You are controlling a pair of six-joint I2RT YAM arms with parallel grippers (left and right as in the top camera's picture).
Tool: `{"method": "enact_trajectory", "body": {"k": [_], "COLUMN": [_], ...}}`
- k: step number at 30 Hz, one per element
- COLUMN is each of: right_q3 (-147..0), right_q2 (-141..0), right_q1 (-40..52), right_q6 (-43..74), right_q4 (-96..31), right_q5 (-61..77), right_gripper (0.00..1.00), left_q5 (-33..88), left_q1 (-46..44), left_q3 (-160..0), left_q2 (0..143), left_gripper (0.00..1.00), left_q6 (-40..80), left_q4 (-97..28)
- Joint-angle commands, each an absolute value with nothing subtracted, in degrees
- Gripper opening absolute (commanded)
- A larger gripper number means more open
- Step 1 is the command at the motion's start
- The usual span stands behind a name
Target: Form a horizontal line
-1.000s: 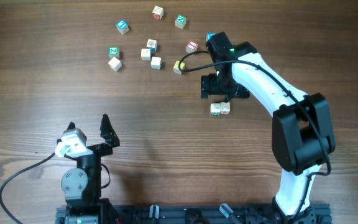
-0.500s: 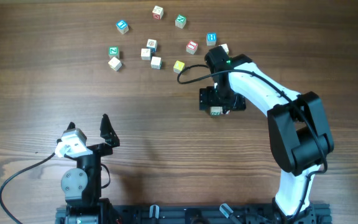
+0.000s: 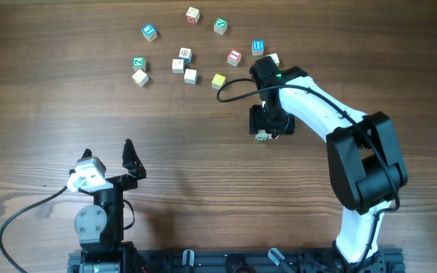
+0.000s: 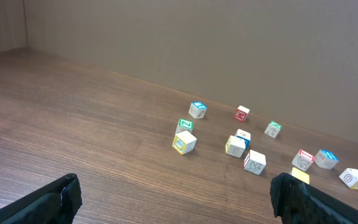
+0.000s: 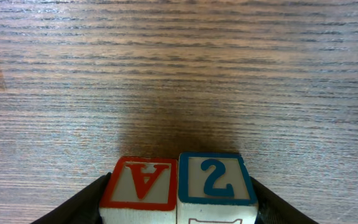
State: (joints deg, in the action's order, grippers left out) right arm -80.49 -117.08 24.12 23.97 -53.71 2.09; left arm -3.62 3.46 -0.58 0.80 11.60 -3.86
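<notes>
Two small wooden cubes stand side by side and touching: a red "A" cube (image 5: 143,182) and a blue "2" cube (image 5: 214,179). My right gripper (image 5: 179,186) is shut on the pair, one dark finger against each outer side. From overhead the right gripper (image 3: 265,130) covers them at centre right, with only a sliver of cube (image 3: 262,137) showing. My left gripper (image 3: 108,149) stands open near the front left, also seen wide open over bare wood in the left wrist view (image 4: 176,186). The horizontal line does not show in any view.
Several loose cubes lie scattered at the back of the table: a yellow cube (image 3: 218,80), a red cube (image 3: 234,56), a blue cube (image 3: 258,47), a green cube (image 3: 138,63), pale cubes (image 3: 190,75). The left wrist view shows the same cluster (image 4: 237,145).
My right gripper moved down over the two cubes, hiding them from overhead, and its jaws narrowed around them. The left arm has not moved.
</notes>
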Motion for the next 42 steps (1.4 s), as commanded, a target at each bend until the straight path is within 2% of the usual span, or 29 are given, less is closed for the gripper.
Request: {"method": "enact_trajectory", "body": {"k": [1, 10, 14, 28, 31, 35, 37, 38, 42], "right_q3": [-79.96, -79.96, -79.96, -79.96, -79.96, -79.96, -79.96, -79.96, -79.96], "right_q2": [-116.16, -116.16, -116.16, -116.16, -116.16, -116.16, -116.16, -116.16, -116.16], "right_q1": [24.25, 23.75, 22.81, 22.26, 22.26, 22.26, 22.26, 22.22, 22.13], "right_q6": [23.97, 23.99, 23.92, 22.46, 22.48, 22.48, 22.50, 22.48, 21.98], "right_q4": [-54.02, -52.60, -51.16, -50.15, -50.13, -50.19, -49.93, -49.34, -42.83], "right_q5": [-0.62, -5.13, -5.13, -3.81, -3.81, -3.84, -3.90, -4.58, -9.43], "right_gripper": [0.65, 0.61, 0.65, 0.70, 0.79, 0.83, 0.96, 1.00, 1.00], "left_q5": [-4.40, -4.38, -4.38, -4.38, -4.38, -4.40, -4.38, -4.40, -4.38], "left_q1": [3.27, 3.27, 3.27, 3.27, 3.27, 3.27, 3.27, 3.27, 3.27], "left_q3": [-0.34, -0.34, -0.34, -0.34, -0.34, -0.34, -0.34, -0.34, -0.32], "left_q2": [0.38, 0.38, 0.38, 0.38, 0.38, 0.38, 0.38, 0.38, 0.38], "left_gripper": [1.00, 1.00, 1.00, 1.00, 1.00, 1.00, 1.00, 1.00, 1.00], "left_q6": [10.70, 10.70, 10.70, 10.70, 10.70, 10.70, 10.70, 10.70, 10.70], "left_q4": [-3.73, -3.73, -3.73, -3.73, -3.73, -3.73, -3.73, -3.73, -3.73]}}
